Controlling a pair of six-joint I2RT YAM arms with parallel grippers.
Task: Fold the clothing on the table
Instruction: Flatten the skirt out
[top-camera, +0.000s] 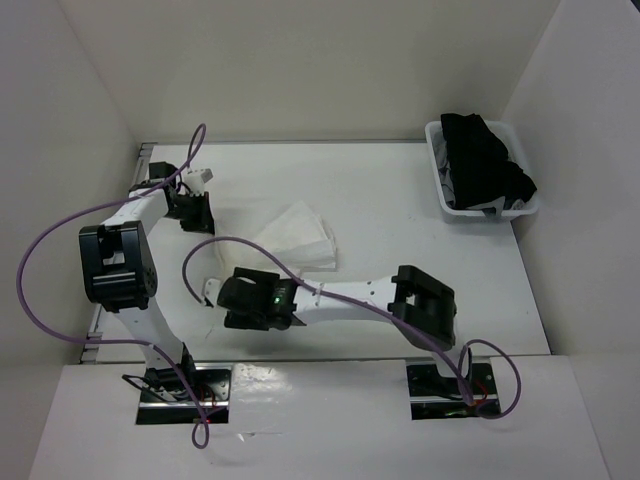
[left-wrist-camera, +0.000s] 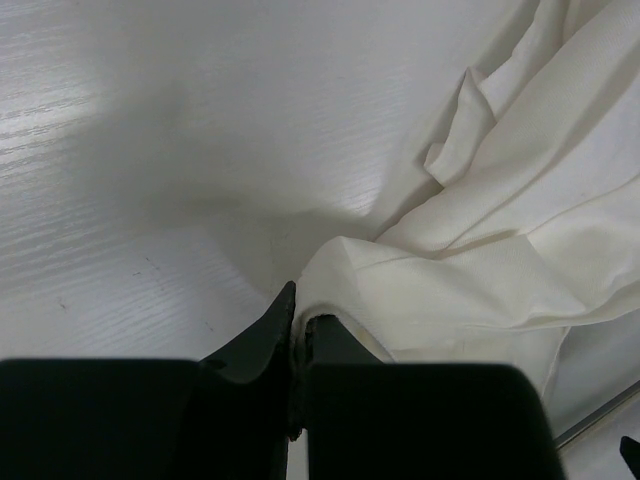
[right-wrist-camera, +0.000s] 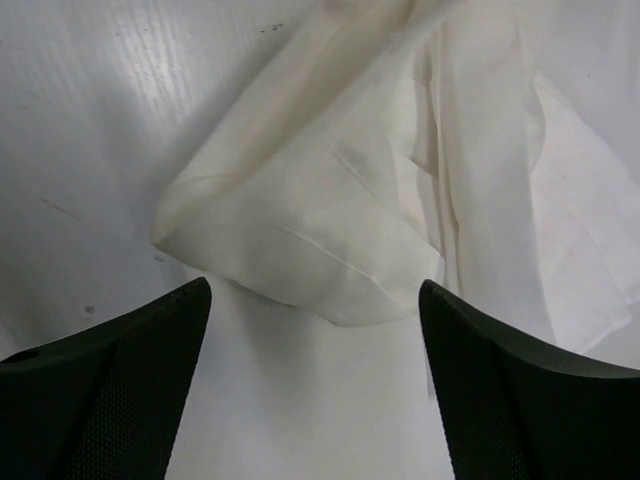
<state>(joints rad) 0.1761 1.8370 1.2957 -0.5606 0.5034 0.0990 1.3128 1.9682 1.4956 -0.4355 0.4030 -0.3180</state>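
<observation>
The clothing (top-camera: 296, 237) is a white, thin skirt lying crumpled and partly folded on the table (top-camera: 400, 260), left of centre. In the left wrist view my left gripper (left-wrist-camera: 300, 305) is shut, with an edge of the clothing (left-wrist-camera: 520, 230) pinched between its fingertips. From above, that gripper (top-camera: 191, 212) sits at the cloth's left side. My right gripper (right-wrist-camera: 315, 290) is open wide just above the tabletop, and a folded corner of the clothing (right-wrist-camera: 300, 240) lies just ahead of its fingers, untouched. In the top view the right gripper (top-camera: 255, 300) is near the cloth's front edge.
A white plastic basket (top-camera: 440, 195) holding black garments (top-camera: 485, 160) stands at the back right of the table. White walls enclose the table at the back and sides. A metal rail (top-camera: 140, 165) runs along the left edge. Purple cables loop over both arms.
</observation>
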